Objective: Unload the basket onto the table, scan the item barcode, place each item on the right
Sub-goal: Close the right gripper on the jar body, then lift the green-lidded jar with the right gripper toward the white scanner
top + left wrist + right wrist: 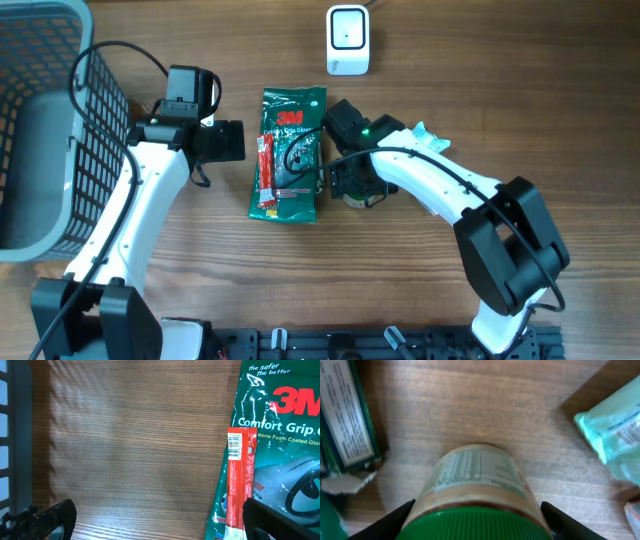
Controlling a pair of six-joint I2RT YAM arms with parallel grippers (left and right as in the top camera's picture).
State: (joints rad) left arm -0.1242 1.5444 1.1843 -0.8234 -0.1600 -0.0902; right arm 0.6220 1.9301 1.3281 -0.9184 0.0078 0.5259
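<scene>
Left jaws: spread wide and holding nothing, hanging over the bare table point(125, 450) just left of the glove pack.
Right jaws: set one to each side of the jar's green lid point(475, 525). The fingers point(395, 522) sit right at the lid's edge, but whether they press on it cannot be told from this angle.
Jar point(475, 475): on the table just right of the glove pack, with a pale printed label on its body and the ribbed lid towards the wrist camera. From overhead it is mostly hidden beneath the right wrist point(358, 190).
Glove pack point(290, 155): green 3M Comfort Grip bag, lying flat at the table's centre, between the two arms.
Red stick packet point(266, 170): lies lengthwise on the glove pack's left half, with a barcode point(234, 445) face up at its far end.
Teal packet point(430, 138): on the table to the right of the jar, partly under the right arm.
White barcode scanner point(348, 40): at the far edge of the table, well apart from the jar.
Basket point(40, 120): grey mesh, at the far left.
</scene>
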